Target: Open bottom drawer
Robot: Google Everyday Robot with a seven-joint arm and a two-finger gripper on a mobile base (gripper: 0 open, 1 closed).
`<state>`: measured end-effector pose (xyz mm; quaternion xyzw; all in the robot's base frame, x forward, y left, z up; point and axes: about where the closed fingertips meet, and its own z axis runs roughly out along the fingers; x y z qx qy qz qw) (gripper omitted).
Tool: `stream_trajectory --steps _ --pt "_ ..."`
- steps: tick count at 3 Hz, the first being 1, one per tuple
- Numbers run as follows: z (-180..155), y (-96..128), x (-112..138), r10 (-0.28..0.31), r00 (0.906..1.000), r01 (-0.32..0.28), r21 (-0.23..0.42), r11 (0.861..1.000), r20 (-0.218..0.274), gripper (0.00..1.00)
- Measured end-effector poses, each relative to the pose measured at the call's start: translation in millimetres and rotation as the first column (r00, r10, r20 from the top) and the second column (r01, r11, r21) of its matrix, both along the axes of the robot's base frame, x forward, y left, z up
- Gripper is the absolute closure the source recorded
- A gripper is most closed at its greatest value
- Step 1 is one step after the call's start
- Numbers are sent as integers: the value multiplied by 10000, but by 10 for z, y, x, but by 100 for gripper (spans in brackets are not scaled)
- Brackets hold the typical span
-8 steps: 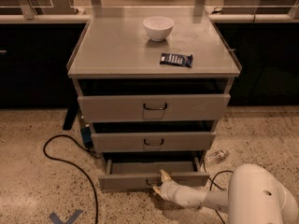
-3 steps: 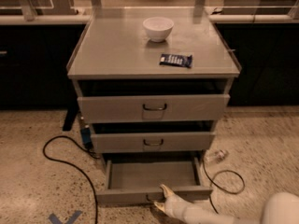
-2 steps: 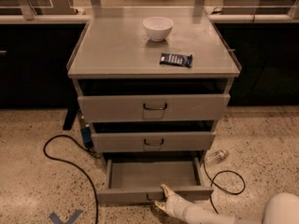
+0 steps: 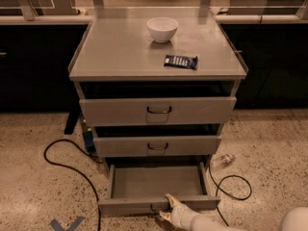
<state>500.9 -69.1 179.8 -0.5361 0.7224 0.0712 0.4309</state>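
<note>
Grey bottom drawer (image 4: 156, 182), largely open; gripper (image 4: 167, 209) at front centre, fingers on handle (image 4: 155, 207), open or shut cannot be told; further pull to be made straight outward.

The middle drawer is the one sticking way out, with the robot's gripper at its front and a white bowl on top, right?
No. It's the bottom drawer that sticks way out, as the camera view shows. The gripper is at its front, and the white bowl is on top.

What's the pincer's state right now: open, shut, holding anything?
The pincer: low at the front panel of the pulled-out bottom drawer of the grey metal cabinet, on the drawer's handle; open or shut cannot be told.
</note>
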Motion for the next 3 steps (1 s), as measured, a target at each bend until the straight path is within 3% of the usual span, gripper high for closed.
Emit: stream_trajectory --steps 2,3 --pt "20 -26 -162 86 9999 -87 101 9999 63 100" --pt "16 -91 -419 182 9997 -187 255 9995 190 100"
